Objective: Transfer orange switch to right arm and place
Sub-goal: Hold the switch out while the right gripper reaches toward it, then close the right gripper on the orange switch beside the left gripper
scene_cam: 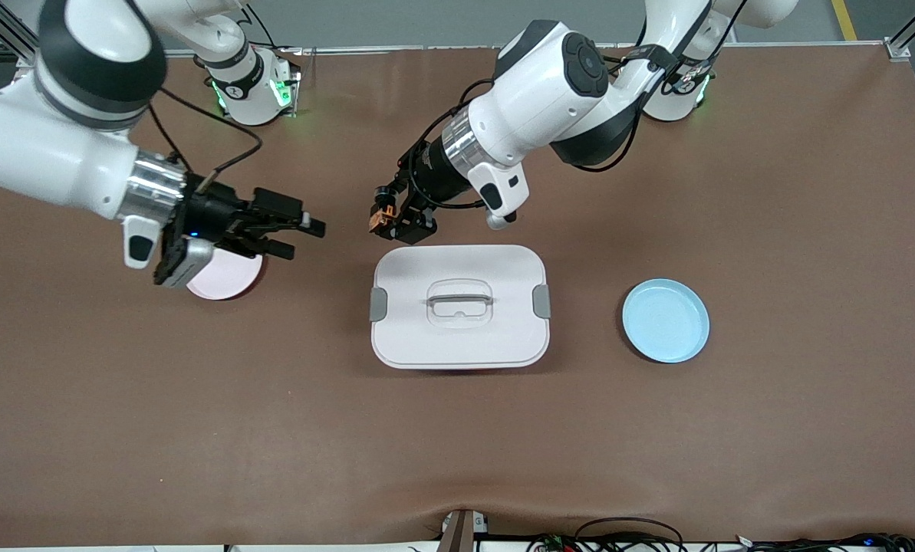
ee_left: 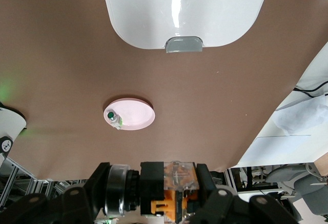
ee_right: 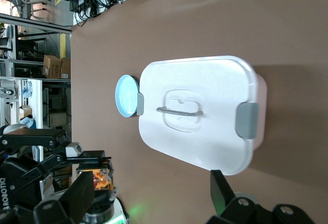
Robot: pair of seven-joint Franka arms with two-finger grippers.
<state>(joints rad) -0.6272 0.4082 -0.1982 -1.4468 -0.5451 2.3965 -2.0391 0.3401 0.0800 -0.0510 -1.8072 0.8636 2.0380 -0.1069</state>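
Note:
The orange switch (scene_cam: 380,221) is a small black block with an orange face. My left gripper (scene_cam: 386,208) is shut on it, up in the air over the table beside the white box, toward the robots' bases. In the left wrist view the switch (ee_left: 177,185) sits clamped between the black fingers. My right gripper (scene_cam: 304,234) is open and empty, just past the pink plate's edge, pointing at the switch with a gap between them. The right wrist view shows the switch (ee_right: 100,180) close to one of the open fingers (ee_right: 77,198).
A white lidded box (scene_cam: 459,337) with a handle sits mid-table. A pink plate (scene_cam: 227,282) lies under the right hand and holds a small white-green component (ee_left: 114,117). A light blue plate (scene_cam: 665,320) lies toward the left arm's end of the table.

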